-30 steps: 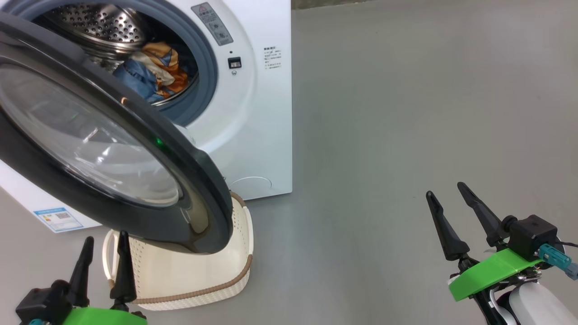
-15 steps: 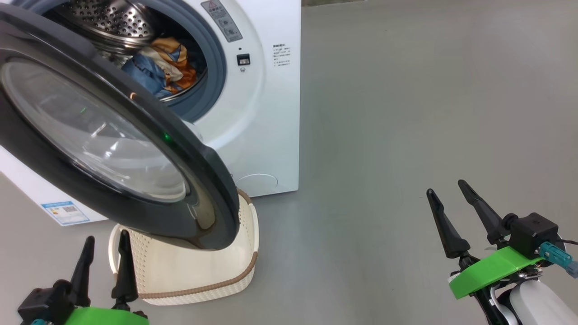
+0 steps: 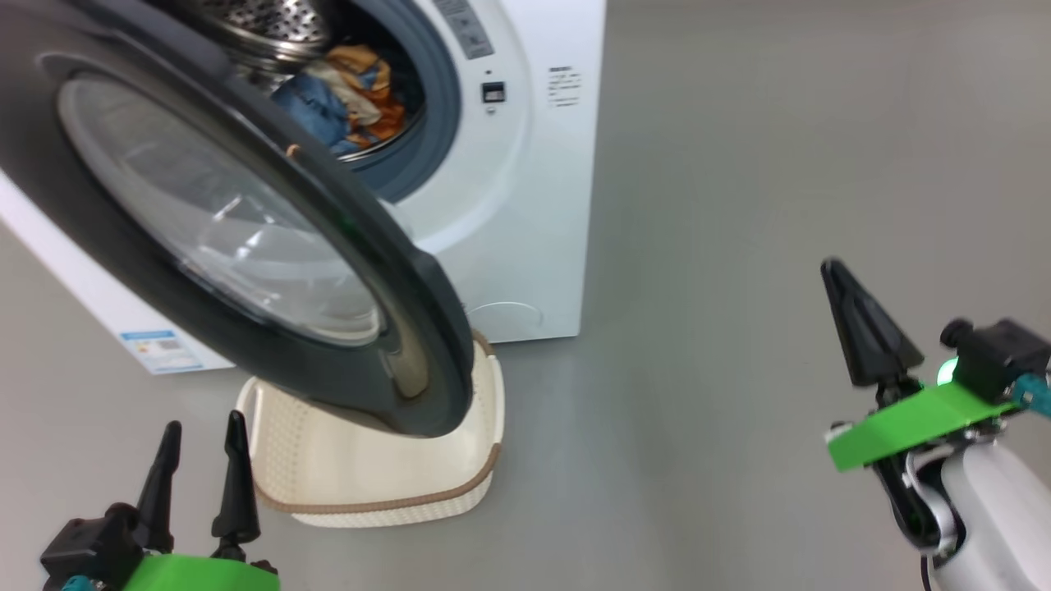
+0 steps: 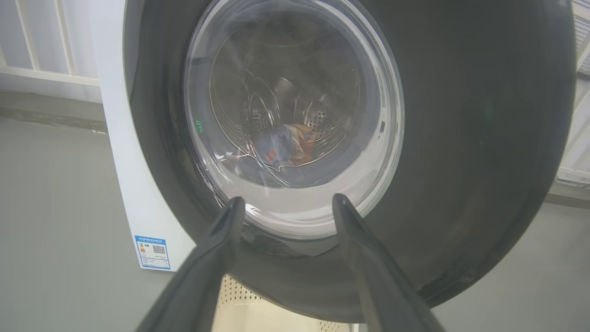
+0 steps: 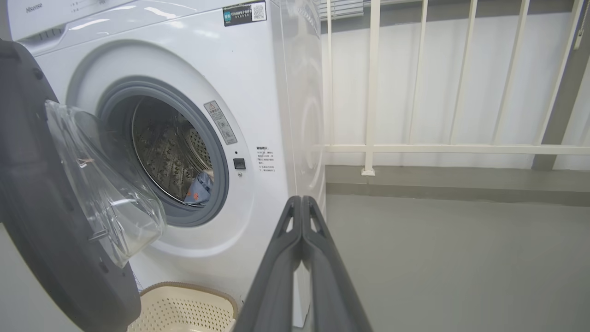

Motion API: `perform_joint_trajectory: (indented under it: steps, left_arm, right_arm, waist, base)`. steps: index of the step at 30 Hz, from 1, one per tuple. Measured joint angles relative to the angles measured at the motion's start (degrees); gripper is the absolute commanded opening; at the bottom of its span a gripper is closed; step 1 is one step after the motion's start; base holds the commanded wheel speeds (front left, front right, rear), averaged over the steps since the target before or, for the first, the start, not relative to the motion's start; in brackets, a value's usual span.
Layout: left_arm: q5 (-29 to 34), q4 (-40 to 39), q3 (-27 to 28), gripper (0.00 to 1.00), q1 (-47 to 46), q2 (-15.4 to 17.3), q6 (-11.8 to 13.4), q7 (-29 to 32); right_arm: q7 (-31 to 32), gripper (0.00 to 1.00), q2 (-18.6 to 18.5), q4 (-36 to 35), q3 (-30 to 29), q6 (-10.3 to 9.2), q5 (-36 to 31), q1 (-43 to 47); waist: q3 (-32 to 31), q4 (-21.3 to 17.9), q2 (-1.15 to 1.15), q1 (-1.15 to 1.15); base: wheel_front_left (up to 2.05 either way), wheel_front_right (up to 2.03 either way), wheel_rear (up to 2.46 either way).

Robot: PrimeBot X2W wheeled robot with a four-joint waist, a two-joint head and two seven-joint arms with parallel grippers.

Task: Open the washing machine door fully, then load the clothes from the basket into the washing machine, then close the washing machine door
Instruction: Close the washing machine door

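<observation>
The washing machine (image 3: 525,205) stands with its door (image 3: 271,361) swung open, the black ring and glass bowl hanging over the basket (image 3: 361,476). The clothes (image 3: 353,90), blue and orange, lie in the steel drum. No fabric shows in the visible part of the basket. My left gripper (image 3: 203,427) is open at the lower left, just left of the basket. In the left wrist view it (image 4: 286,200) points at the door (image 4: 461,138), with the clothes (image 4: 288,147) seen through the glass. My right gripper (image 3: 837,271) is shut on nothing, over bare floor, far right of the machine (image 5: 258,115).
A blue label sticker (image 3: 160,349) sits low on the machine's side. Behind the machine, a white railing (image 5: 368,92) runs along the wall. Grey floor (image 3: 739,246) stretches right of the machine. The door's lower edge overhangs the basket (image 5: 184,309).
My right gripper's fingers have closed together and it sits higher in the head view. The head camera has turned, shifting the machine and basket rightward. The left gripper stays open.
</observation>
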Motion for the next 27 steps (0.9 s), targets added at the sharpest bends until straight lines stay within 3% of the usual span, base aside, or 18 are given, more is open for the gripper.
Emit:
perform_joint_trajectory:
  steps: [11,27]
  left_arm:
    - [-0.14,-0.09,-1.7,1.0,0.01,-0.79,0.0,0.0]
    - [-0.76,0.94,-3.19,1.0,0.03,-1.86,-0.01,0.0]
  right_arm:
    - [-0.01,0.0,0.0,-6.39,2.32,0.0,2.13,-8.11]
    - [-0.19,0.0,-1.1,-12.05,14.5,0.0,7.02,-20.44]
  waist:
    - [0.25,7.05,0.0,0.0]
    - [-0.59,18.52,0.0,0.0]
  base:
    - [0.0,0.0,0.0]
    - [0.0,0.0,0.0]
